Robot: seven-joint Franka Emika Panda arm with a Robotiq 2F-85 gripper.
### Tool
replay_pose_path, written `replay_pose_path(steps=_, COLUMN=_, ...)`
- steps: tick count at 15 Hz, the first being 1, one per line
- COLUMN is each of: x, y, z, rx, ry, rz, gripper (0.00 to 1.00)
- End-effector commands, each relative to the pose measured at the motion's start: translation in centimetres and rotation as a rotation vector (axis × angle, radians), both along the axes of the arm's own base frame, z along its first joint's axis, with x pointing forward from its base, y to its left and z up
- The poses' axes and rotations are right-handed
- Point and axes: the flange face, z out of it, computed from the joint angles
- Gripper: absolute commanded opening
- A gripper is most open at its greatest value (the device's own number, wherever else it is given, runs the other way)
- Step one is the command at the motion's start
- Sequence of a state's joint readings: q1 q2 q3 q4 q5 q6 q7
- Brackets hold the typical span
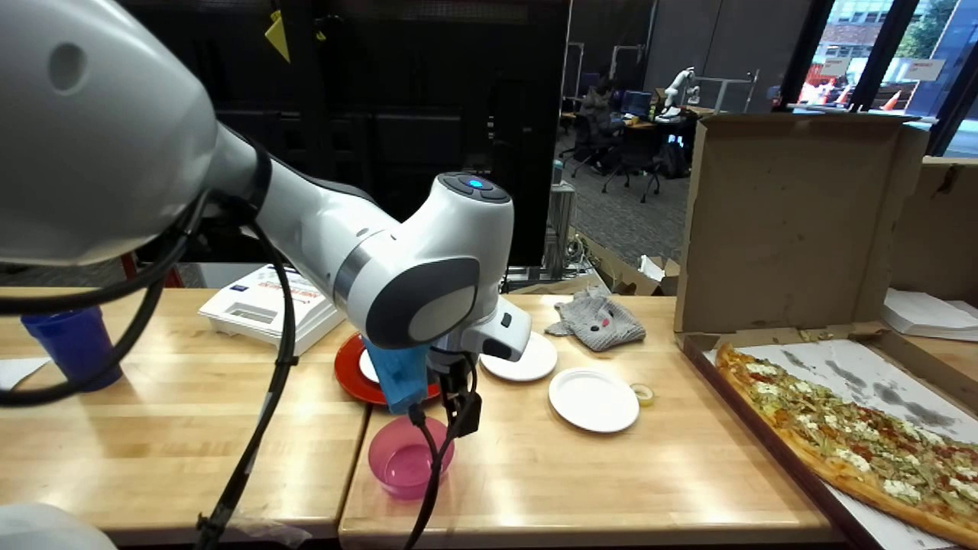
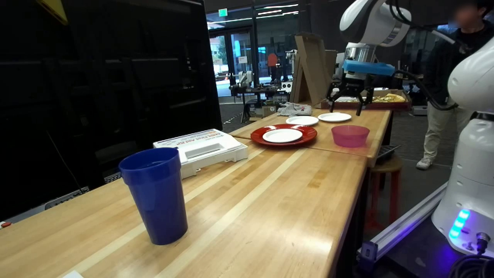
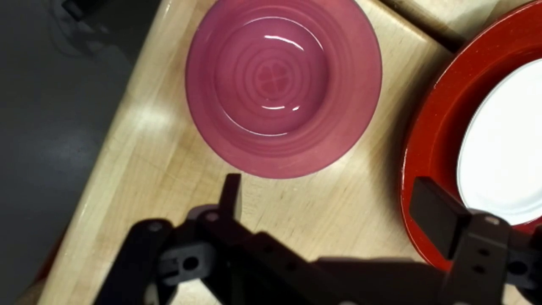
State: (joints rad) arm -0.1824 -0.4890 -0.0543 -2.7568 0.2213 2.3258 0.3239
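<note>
Above the butcher-block tabletop now, hovering with the gripper spread wide at the jaws! Close to a translucent pink bowl, sitting upright near the tabletop's edge, and close to a red plate topped with a smaller white plate.

we note a blue cup upright on the table, near a white first aid case. we find a grey cloth near a white plate, a roll of tape just beside that plate, and pizza in an open cardboard box.
</note>
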Motion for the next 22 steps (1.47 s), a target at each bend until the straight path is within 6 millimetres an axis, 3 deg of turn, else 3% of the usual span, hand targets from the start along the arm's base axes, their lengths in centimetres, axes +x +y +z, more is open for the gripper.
replay_pose_path(steps=1, x=0.0, y=0.0, z=0.0, rx=0.000, ry=0.001, rz=0.000, gripper=1.00)
replay_pose_path(steps=7, x=-0.8, y=1.0, z=-0.9, rx=-0.067, ry=0.000, rz=0.019, gripper=1.00)
replay_pose_path(steps=8, x=0.2, y=0.7, z=-0.4, rx=-0.085, ry=-0.006, rz=0.020, gripper=1.00)
replay_pose_path(steps=14, x=-0.1, y=0.2, z=0.9, rx=-0.156, ry=-0.053, rz=0.052, gripper=1.00)
replay_pose_path(steps=22, x=-1.4, y=-1.4, z=0.8, rx=-0.192, ry=0.014, rz=0.315, gripper=1.00)
